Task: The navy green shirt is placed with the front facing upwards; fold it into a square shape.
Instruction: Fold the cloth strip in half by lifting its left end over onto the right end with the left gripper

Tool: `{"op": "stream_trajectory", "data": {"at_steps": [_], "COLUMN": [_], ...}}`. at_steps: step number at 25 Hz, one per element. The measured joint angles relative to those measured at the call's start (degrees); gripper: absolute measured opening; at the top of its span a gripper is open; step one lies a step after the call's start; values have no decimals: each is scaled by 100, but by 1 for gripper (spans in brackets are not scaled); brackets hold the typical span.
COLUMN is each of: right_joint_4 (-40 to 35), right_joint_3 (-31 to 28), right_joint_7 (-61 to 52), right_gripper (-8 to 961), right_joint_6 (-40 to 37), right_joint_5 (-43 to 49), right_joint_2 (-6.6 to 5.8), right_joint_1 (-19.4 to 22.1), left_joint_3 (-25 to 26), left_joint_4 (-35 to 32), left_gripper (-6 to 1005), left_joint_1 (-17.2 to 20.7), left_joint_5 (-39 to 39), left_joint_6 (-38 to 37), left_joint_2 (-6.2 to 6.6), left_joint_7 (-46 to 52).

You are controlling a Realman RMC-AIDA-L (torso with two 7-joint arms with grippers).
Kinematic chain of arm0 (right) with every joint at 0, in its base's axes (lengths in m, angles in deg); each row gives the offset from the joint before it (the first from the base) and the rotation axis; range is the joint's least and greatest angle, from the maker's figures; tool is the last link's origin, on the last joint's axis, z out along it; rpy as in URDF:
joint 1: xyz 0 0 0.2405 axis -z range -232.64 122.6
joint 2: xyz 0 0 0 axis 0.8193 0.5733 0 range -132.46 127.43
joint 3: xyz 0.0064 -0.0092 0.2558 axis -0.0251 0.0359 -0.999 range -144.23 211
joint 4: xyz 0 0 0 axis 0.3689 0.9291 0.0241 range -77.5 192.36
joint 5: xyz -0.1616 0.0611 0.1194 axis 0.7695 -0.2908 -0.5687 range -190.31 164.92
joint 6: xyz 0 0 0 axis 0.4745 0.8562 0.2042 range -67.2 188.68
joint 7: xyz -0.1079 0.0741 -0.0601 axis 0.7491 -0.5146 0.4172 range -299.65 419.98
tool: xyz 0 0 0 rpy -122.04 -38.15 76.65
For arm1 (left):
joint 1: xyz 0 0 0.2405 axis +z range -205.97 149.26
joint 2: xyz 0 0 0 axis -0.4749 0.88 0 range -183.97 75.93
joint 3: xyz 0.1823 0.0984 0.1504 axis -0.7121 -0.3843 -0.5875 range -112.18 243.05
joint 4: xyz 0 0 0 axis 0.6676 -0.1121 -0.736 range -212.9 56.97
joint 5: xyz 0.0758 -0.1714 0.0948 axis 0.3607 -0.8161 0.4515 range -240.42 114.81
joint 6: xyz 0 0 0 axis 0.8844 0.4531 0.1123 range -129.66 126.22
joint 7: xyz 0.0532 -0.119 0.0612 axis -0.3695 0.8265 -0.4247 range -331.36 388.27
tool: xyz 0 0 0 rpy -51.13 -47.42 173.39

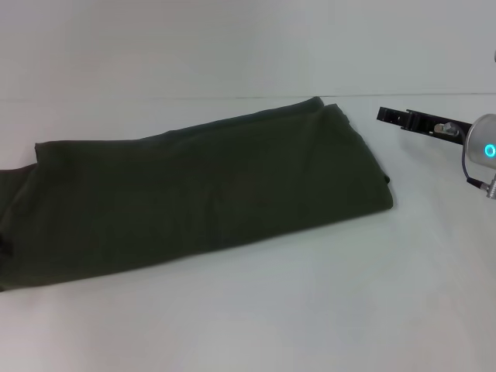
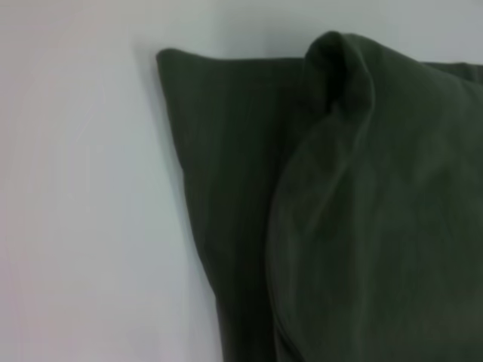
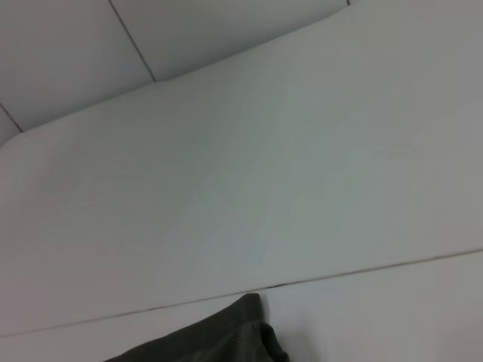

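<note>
My right arm is reaching in from the far right edge of the head view, my right gripper pointing left and hovering unloaded. Finger spacing unreadable. My left arm is sitting out of the head view.

lab-like — bare white table, plain wall
</note>
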Motion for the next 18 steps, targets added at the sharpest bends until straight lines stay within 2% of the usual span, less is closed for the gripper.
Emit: {"op": "stream_trajectory", "data": {"at_steps": [9, 18], "right_joint_4": [0, 0], "right_joint_3": [0, 0], "right_joint_7": [0, 0], "right_gripper": [776, 776], "right_joint_6": [1, 0], "right_joint_5": [0, -1], "right_joint_2": [-12, -10], "right_joint_1": [7, 18], "left_joint_3": [-20, -28], "left_joint_4": [14, 151], "left_gripper": [612, 777], "left_joint_1": [-36, -173], "left_joint_5": [67, 282], "left_joint_6": [44, 348], "left_joint_2": [-6, -122], "left_joint_7": [161, 170]}}
